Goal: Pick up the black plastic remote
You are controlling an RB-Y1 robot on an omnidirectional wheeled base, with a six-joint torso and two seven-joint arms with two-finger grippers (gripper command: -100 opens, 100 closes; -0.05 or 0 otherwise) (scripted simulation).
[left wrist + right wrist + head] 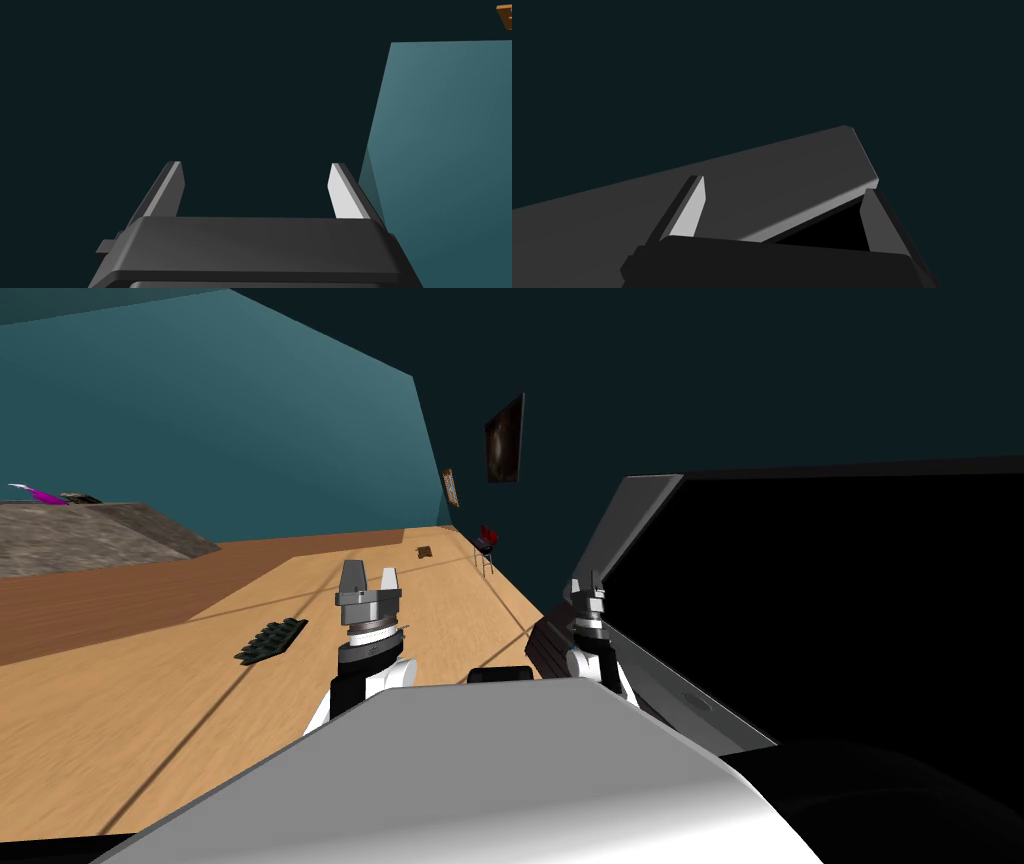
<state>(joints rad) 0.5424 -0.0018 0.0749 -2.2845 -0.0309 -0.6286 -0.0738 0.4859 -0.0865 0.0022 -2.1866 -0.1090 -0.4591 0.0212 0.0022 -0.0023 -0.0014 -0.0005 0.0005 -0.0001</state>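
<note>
**Bumpy green tray at rest on light wood, both grippers open and apart from it**

The tray [271, 640] is long, flat and dark green. Its upper face carries close rows of large raised bumps that give its near edge a notched outline. It lies flat on a light wood surface [120, 728], slanted across the boards, with nothing touching it.

The left gripper [371, 570] stands upright to the right of the tray and is well apart from it. In the left wrist view the left gripper [255, 167] has its two fingers [345, 192] spread about a third of the picture's width apart, with nothing between them.

The right gripper [588, 583] stands further right, close beside the grey frame [630, 518] of a large black screen [850, 608]. In the right wrist view the right gripper [783, 184] also has its fingers spread and holds nothing. The frame [772, 165] passes behind them as a grey slab.

A small chair [486, 548] stands at the far end of the wood, below a dark picture [504, 438] on the wall.
</note>
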